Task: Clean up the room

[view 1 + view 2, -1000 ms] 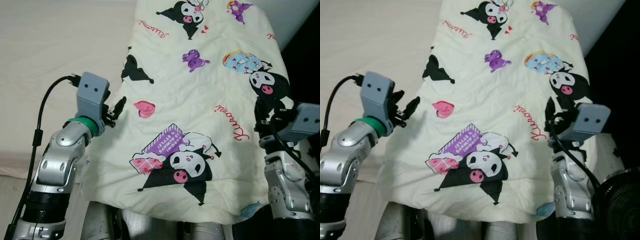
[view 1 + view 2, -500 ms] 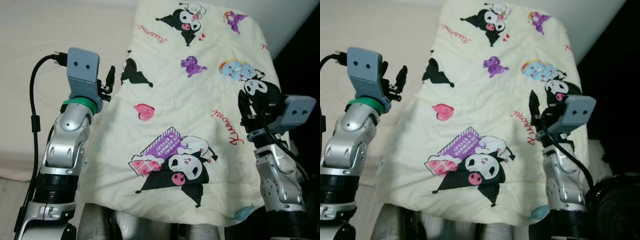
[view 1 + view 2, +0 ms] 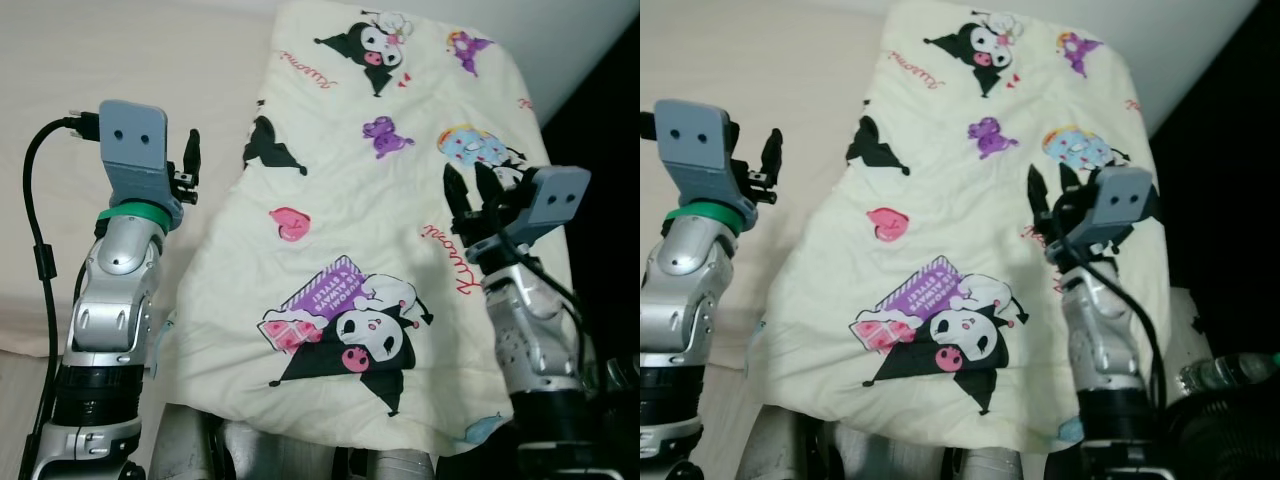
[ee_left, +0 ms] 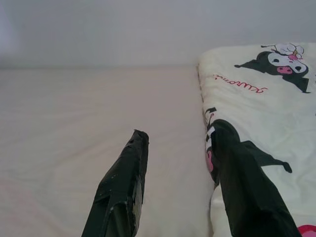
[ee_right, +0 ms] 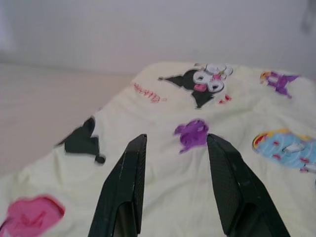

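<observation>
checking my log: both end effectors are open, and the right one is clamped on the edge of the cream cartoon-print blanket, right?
Not quite. The right end effector is open but clamped on nothing: the right wrist view shows its black fingers spread above the cream cartoon-print blanket, with fabric visible between them. The left end effector is open too.

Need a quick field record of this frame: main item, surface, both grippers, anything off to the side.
item: cream cartoon-print blanket, spread out, near edge hanging toward the robot
surface: pale beige bed sheet
left gripper: open, raised over the sheet just beside the blanket's left edge, holding nothing
right gripper: open, raised above the blanket's right side, holding nothing
side: black fan at lower right, partly in frame
</observation>
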`<state>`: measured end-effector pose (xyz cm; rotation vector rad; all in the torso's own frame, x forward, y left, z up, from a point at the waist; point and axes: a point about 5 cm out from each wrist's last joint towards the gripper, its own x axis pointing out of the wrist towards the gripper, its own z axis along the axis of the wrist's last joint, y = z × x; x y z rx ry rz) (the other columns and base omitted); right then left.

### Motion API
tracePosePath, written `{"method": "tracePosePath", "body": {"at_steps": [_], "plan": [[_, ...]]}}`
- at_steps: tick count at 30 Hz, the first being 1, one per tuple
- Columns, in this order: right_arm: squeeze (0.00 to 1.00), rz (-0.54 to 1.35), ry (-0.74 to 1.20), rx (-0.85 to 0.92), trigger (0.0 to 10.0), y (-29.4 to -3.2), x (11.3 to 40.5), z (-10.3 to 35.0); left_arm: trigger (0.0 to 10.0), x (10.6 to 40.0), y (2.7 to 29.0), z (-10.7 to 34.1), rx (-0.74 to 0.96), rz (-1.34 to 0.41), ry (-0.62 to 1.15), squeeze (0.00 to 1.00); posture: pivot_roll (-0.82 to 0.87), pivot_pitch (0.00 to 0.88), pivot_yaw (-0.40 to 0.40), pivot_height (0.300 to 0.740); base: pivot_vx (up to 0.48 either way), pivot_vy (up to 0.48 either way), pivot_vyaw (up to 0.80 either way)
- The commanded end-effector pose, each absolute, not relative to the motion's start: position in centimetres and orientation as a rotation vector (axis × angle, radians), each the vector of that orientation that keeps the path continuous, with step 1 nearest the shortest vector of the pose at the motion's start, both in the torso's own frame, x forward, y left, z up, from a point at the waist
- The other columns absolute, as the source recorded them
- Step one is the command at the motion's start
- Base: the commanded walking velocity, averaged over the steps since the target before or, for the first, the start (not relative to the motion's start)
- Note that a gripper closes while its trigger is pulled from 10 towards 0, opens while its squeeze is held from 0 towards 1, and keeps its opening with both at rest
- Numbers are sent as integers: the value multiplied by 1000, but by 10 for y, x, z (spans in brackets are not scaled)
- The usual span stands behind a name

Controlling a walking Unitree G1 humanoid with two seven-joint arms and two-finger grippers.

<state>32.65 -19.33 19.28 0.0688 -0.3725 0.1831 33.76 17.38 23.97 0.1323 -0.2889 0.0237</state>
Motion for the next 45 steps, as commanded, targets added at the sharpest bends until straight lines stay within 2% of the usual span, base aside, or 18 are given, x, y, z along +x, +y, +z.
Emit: {"method": "tracePosePath", "body": {"at_steps": [1, 8, 14, 29, 31, 34, 38, 40, 41, 45], "plan": [[0, 145, -357, 63, 10000, -203, 322, 189, 10000, 340, 166, 237, 136, -9, -283, 0, -41, 137, -23, 585, 0, 0, 0], [0, 63, -350, 40, 10000, -222, 308, 181, 10000, 352, 145, 241, 120, -87, -284, 0, -94, 131, 14, 585, 0, 0, 0], [0, 48, -358, 36, 10000, -226, 311, 184, 10000, 350, 144, 240, 118, -90, -279, 0, -83, 133, 6, 585, 0, 0, 0], [0, 86, -357, 40, 10000, -213, 312, 182, 10000, 347, 148, 230, 102, -64, -278, 0, -86, 78, 10, 585, 0, 0, 0], [0, 87, -395, 64, 10000, -208, 312, 189, 10000, 347, 152, 234, 125, -41, -309, 0, -82, 13, 22, 585, 0, 0, 0], [0, 94, -416, 92, 10000, -201, 312, 191, 10000, 345, 155, 232, 151, -24, -329, 0, -77, 0, 15, 585, 0, 0, 0], [0, 119, -423, 123, 10000, -190, 318, 194, 10000, 344, 155, 233, 178, 4, -354, 0, -72, 0, 18, 585, 0, 0, 0], [0, 156, -421, 124, 10000, -176, 321, 200, 10000, 347, 157, 240, 213, 57, -392, 0, -74, 54, -7, 585, 0, 0, 0], [0, 156, -421, 124, 10000, -176, 321, 200, 10000, 347, 157, 240, 213, 57, -392, 0, -74, 54, -7, 585, 0, 0, 0], [0, 158, -396, 106, 10000, -172, 316, 196, 10000, 348, 171, 229, 162, 101, -303, 0, -68, 91, -43, 585, 0, 0, 0]]}}
